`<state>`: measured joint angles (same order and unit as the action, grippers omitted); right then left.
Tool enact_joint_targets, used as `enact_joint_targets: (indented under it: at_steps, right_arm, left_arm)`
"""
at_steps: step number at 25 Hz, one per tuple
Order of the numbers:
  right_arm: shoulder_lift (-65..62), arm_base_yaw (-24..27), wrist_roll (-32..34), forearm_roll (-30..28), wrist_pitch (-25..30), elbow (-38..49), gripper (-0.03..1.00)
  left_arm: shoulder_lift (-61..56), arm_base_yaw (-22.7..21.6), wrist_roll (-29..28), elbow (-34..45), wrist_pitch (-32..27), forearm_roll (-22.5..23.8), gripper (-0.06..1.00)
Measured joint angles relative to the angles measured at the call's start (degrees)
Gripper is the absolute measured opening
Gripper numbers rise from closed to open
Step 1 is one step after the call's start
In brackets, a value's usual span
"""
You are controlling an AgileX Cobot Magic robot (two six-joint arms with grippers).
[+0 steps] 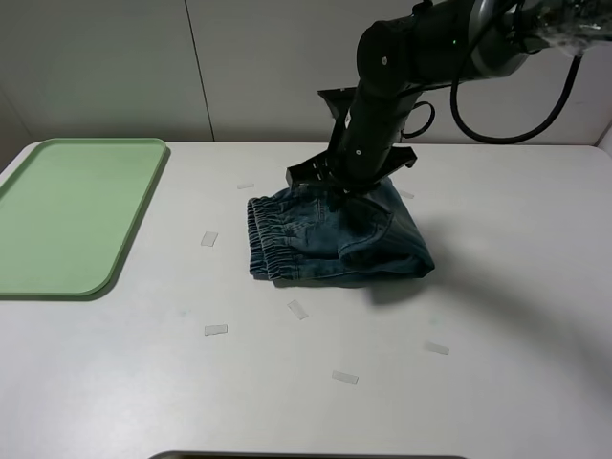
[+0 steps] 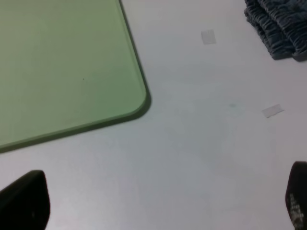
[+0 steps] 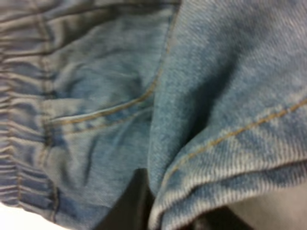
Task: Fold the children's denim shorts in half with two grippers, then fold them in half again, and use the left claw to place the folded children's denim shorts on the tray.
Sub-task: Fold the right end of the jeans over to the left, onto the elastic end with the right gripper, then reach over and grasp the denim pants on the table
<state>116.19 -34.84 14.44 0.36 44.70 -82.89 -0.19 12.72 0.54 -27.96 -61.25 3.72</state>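
The children's denim shorts (image 1: 335, 239) lie folded in the middle of the white table, with the gathered waistband towards the tray. My right gripper (image 1: 342, 196) is down on their far edge. In the right wrist view denim (image 3: 96, 96) fills the frame, and a hemmed fold drapes over a dark finger (image 3: 125, 206), so the gripper looks shut on the cloth. The pale green tray (image 1: 76, 210) lies at the far left. My left gripper (image 2: 160, 201) is open and empty above bare table near the tray's corner (image 2: 62, 62). The waistband (image 2: 280, 24) shows well ahead of it. The left arm is out of the exterior view.
Several small strips of clear tape lie on the table around the shorts, such as one (image 1: 208, 239) between the tray and the shorts and one (image 1: 344, 378) near the front. Two of them show in the left wrist view (image 2: 208, 36) (image 2: 272, 111). A white wall stands behind the table.
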Motion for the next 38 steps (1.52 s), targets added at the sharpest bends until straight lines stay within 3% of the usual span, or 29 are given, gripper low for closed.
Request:
enact_joint_targets:
  at_steps: [5, 6, 10, 16, 22, 28, 38]
  right_arm:
    - [0.00, -1.51, -9.55, 6.03, -5.49, 0.00, 0.60]
    - [0.00, -1.87, -11.02, 7.57, -6.43, 0.00, 0.62]
    - [0.00, -2.53, -15.06, 10.42, -8.32, 0.00, 0.65]
    - [0.00, -2.59, -17.92, 10.20, -8.15, 0.00, 0.65]
    - [-0.11, -0.64, -17.91, 2.99, -6.18, 0.06, 0.65]
    - [-6.19, 7.05, -14.86, -5.19, -8.35, 5.37, 0.65]
    - [-31.54, 21.99, -13.28, -5.56, -11.88, 20.74, 0.69]
  left_arm:
    - [0.00, 0.00, 0.00, 0.00, 0.00, 0.00, 0.99]
    - [0.00, 0.00, 0.00, 0.00, 0.00, 0.00, 0.99]
    - [0.00, 0.00, 0.00, 0.00, 0.00, 0.06, 0.99]
    - [0.00, 0.00, 0.00, 0.00, 0.00, 0.06, 0.99]
    - [0.00, 0.00, 0.00, 0.00, 0.00, 0.06, 0.98]
    - [0.00, 0.00, 0.00, 0.00, 0.06, 0.06, 0.98]
    - [0.00, 0.00, 0.00, 0.00, 0.36, 0.06, 0.98]
